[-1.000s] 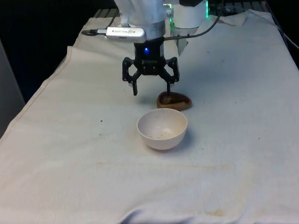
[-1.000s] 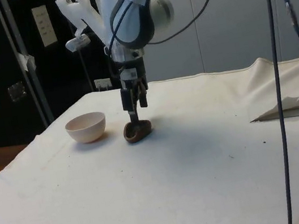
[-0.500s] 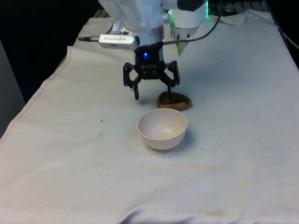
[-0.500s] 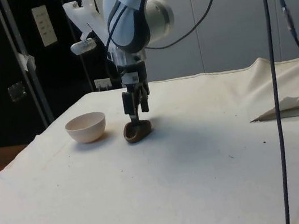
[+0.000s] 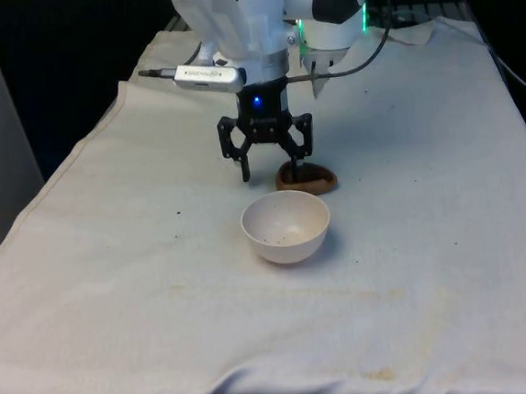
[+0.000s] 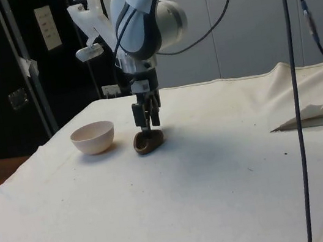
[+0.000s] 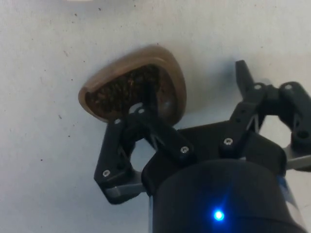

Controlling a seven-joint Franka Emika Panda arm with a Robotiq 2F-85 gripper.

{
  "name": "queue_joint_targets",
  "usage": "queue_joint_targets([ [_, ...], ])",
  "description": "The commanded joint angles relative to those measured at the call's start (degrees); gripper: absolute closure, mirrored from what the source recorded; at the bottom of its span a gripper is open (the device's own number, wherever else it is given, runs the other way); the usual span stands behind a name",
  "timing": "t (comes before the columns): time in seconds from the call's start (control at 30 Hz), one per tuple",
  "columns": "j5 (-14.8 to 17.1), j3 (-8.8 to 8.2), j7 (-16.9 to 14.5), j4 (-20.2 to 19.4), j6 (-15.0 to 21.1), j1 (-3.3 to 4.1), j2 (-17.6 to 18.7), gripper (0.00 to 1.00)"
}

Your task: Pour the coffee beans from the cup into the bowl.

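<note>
Gripper (image 5: 271,170) poised over the cup (image 5: 306,177), jaws spread apart and empty.
Brown cup sits on the cloth just behind the white bowl (image 5: 286,226), apart from it, with beans inside. It looks small, rigid and light, its smooth rounded wall likely slippery; pinching across the rim, one finger inside, seems safest, keeping it level.

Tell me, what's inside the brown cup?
Dark coffee beans lie inside the low brown rounded cup. One of the gripper's black fingers covers part of them.
</note>
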Motion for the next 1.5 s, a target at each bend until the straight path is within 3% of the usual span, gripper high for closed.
queue_joint_targets([
  [0.0, 0.5, 0.52, -0.3, 0.3, 0.3, -0.34, 0.3, 0.2],
  [0.03, 0.0, 0.0, 0.0, 0.2, 0.0, 0.0, 0.2, 0.26],
  [0.07, 0.5, 0.52, -0.3, 0.5, 0.3, -0.29, 0.5, 0.32],
  [0.27, 0.5, 0.52, -0.2, 0.6, 0.3, -0.29, 0.6, 0.66],
  [0.3, 0.5, 0.52, -0.2, 0.6, 0.3, -0.29, 0.6, 0.76],
  [0.33, 0.0, 0.06, 0.1, 0.6, 0.0, 0.0, 0.5, 0.81],
  [0.37, 0.5, 0.52, -0.2, 0.6, 0.3, -0.29, 0.6, 0.81],
  [0.47, 0.6, 0.57, -0.3, 0.6, 0.3, -0.34, 0.6, 0.99],
  [0.8, 0.1, 0.17, 0.1, 0.6, -0.1, 0.06, 0.3, 1.0],
  [0.87, -0.1, -0.06, 0.6, 0.3, 0.1, 0.57, 0.1, 1.0],
  [0.9, 0.0, 0.06, 0.1, 0.6, -0.3, 0.11, 0.2, 1.0],
  [0.93, -0.2, -0.11, 0.7, 0.2, 0.1, 0.69, 0.0, 1.0],
  [0.97, -0.3, -0.23, 0.9, 0.2, -0.1, 0.8, -0.2, 1.0],
  [1.2, -0.9, -1.03, 1.8, 0.2, -2.1, 1.15, -2.8, 1.0],
  [1.23, -0.1, -0.17, 0.9, 0.5, -1.8, 0.46, -2.4, 1.0],
  [1.27, -1.0, -1.09, 1.9, 0.2, -2.5, 1.15, -3.2, 1.0],
  [1.47, -1.7, -1.32, 2.8, 0.6, -4.2, 1.32, -4.9, 1.0],
])
